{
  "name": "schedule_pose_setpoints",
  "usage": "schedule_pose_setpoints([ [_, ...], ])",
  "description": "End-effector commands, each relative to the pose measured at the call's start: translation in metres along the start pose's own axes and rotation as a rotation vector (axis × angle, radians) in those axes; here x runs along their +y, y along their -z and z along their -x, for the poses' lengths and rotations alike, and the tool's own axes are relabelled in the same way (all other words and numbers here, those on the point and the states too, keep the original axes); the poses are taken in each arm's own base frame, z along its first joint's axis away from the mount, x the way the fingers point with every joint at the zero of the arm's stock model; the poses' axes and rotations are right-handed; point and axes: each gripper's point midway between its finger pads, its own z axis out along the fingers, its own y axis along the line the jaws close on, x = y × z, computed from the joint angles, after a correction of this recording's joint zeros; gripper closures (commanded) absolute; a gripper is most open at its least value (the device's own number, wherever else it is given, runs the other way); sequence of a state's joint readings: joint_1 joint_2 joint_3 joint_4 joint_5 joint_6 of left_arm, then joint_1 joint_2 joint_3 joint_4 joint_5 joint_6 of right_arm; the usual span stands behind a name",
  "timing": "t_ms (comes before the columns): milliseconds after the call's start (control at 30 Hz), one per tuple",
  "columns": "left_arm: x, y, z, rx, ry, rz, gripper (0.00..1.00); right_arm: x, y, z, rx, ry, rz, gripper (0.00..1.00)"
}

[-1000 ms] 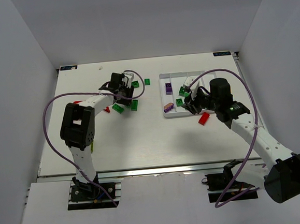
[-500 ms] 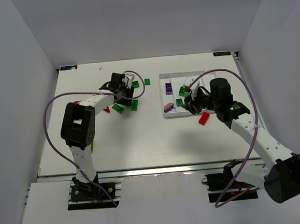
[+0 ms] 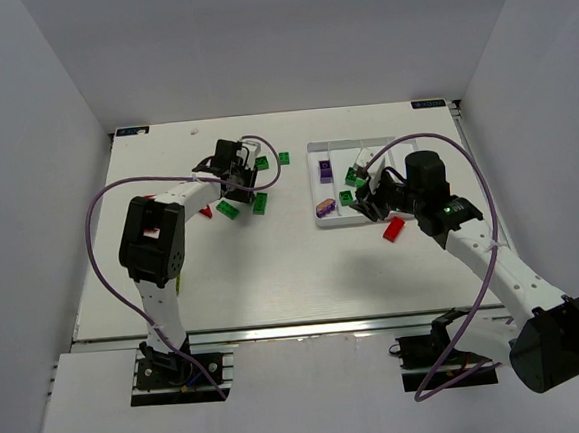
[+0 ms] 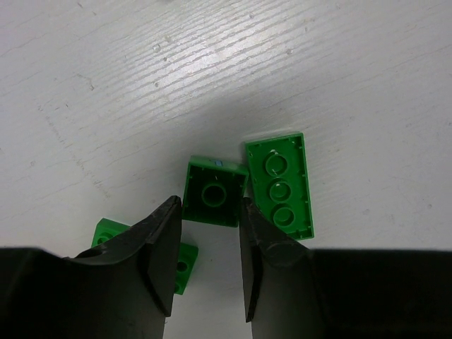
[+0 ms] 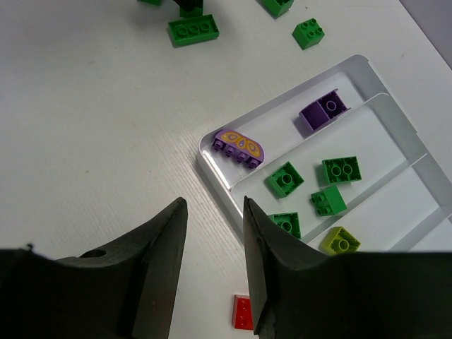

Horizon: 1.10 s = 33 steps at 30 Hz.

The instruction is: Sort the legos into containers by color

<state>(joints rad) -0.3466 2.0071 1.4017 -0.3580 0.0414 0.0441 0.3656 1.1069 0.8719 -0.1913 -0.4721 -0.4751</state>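
My left gripper (image 4: 210, 203) is closed and low over the table. Its fingertips hold the near edge of a small green lego (image 4: 214, 192). A long green lego (image 4: 282, 185) lies just to its right, and another green lego (image 4: 182, 260) is partly hidden behind the left finger. My right gripper (image 5: 215, 203) is open and empty, above the near left corner of the white tray (image 5: 212, 157). The tray's first compartment holds two purple legos (image 5: 238, 147). The second holds several green legos (image 5: 284, 178), and the third holds a yellow-green lego (image 5: 340, 241). A red lego (image 5: 243, 312) lies on the table beside the tray.
In the top view, green legos (image 3: 284, 158) and a red lego (image 3: 206, 212) lie loose on the table around the left gripper (image 3: 235, 184). The tray (image 3: 320, 224) sits at the right, with the right gripper (image 3: 364, 199) over it. Purple cables loop from both arms.
The left gripper has closed on a small green lego. The right arm and the legos have barely moved.
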Motion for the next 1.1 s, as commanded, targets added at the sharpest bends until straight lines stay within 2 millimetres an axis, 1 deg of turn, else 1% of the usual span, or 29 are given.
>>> schedule_pose_setpoints([
  [0, -0.002, 0.002, 0.005, -0.005, -0.006, -0.003, 0.66, -0.003, 0.006, 0.012, -0.039, 0.012, -0.013, 0.56],
  [67, -0.001, 0.001, 0.004, 0.001, -0.006, -0.002, 0.69, -0.003, 0.005, 0.012, -0.038, 0.012, -0.012, 0.56],
  [167, -0.002, 0.003, 0.007, -0.008, -0.005, -0.003, 0.71, -0.003, 0.006, 0.012, -0.039, 0.012, -0.014, 0.56],
  [267, -0.004, 0.009, 0.013, -0.031, -0.002, -0.011, 0.71, -0.003, 0.006, 0.012, -0.039, 0.012, -0.013, 0.56],
  [367, -0.006, 0.020, 0.026, -0.077, 0.005, -0.024, 0.71, -0.003, 0.006, 0.012, -0.039, 0.012, -0.013, 0.56],
  [533, -0.019, 0.039, 0.046, -0.158, 0.015, -0.087, 0.72, -0.002, 0.006, 0.012, -0.038, 0.012, -0.012, 0.56],
  [600, -0.029, 0.041, 0.047, -0.164, 0.032, -0.115, 0.72, -0.003, 0.006, 0.012, -0.039, 0.012, -0.013, 0.56],
  [700, -0.039, 0.043, 0.050, -0.172, 0.022, -0.134, 0.72, -0.003, 0.006, 0.013, -0.040, 0.011, -0.014, 0.56],
  [733, -0.039, 0.043, 0.051, -0.175, 0.020, -0.127, 0.72, -0.003, 0.006, 0.013, -0.041, 0.012, -0.013, 0.56],
  [800, -0.038, 0.039, 0.047, -0.160, 0.019, -0.124, 0.72, -0.003, 0.006, 0.013, -0.040, 0.011, -0.015, 0.56],
  [900, -0.038, 0.033, 0.047, -0.150, 0.019, -0.120, 0.53, -0.003, 0.006, 0.013, -0.041, 0.012, -0.013, 0.56],
  [933, -0.038, 0.031, 0.048, -0.150, 0.018, -0.122, 0.49, -0.003, 0.006, 0.014, -0.042, 0.012, -0.014, 0.56],
  [967, -0.040, 0.032, 0.054, -0.162, 0.016, -0.127, 0.40, -0.004, 0.006, 0.013, -0.040, 0.011, -0.016, 0.56],
  [1033, -0.042, 0.025, 0.053, -0.148, 0.026, -0.134, 0.32, -0.003, 0.007, 0.014, -0.042, 0.013, -0.017, 0.57],
  [1067, -0.042, 0.024, 0.056, -0.154, 0.030, -0.136, 0.27, -0.003, 0.007, 0.015, -0.045, 0.013, -0.015, 0.56],
])
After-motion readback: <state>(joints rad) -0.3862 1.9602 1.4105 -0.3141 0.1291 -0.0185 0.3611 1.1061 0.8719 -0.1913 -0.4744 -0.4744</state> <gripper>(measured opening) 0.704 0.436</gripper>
